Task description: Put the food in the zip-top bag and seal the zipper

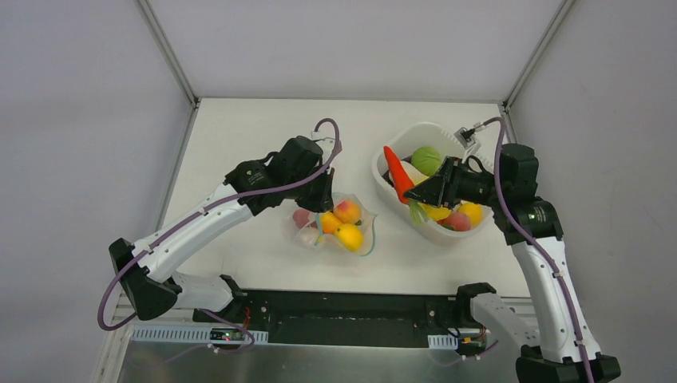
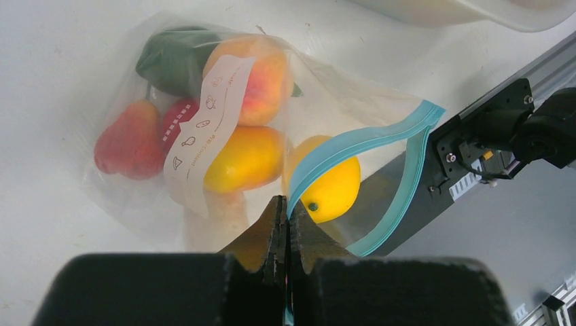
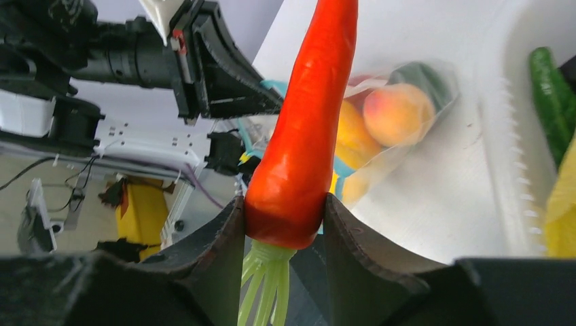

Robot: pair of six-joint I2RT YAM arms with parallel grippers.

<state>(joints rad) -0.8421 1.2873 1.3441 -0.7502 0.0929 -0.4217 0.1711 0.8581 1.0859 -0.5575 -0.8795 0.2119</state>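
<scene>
Your left fingers [image 2: 265, 241] are pinched closed on the zipper [image 2: 360, 136], holding the bag [image 1: 334, 225] mouth lifted off the surface [image 1: 239, 144] at centre frame. Your right fingers [image 3: 214, 258] clamp the carrot [image 3: 306, 136] near its stem, over the tub [image 1: 377, 169], apparently ready for insertion.

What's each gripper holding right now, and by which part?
Right gripper clamps the red-orange toy carrot at its thick end, just above the green leaves. Left gripper pinches the clear crinkly zip-top bag by its teal-blue zipper strip at the mouth.
</scene>
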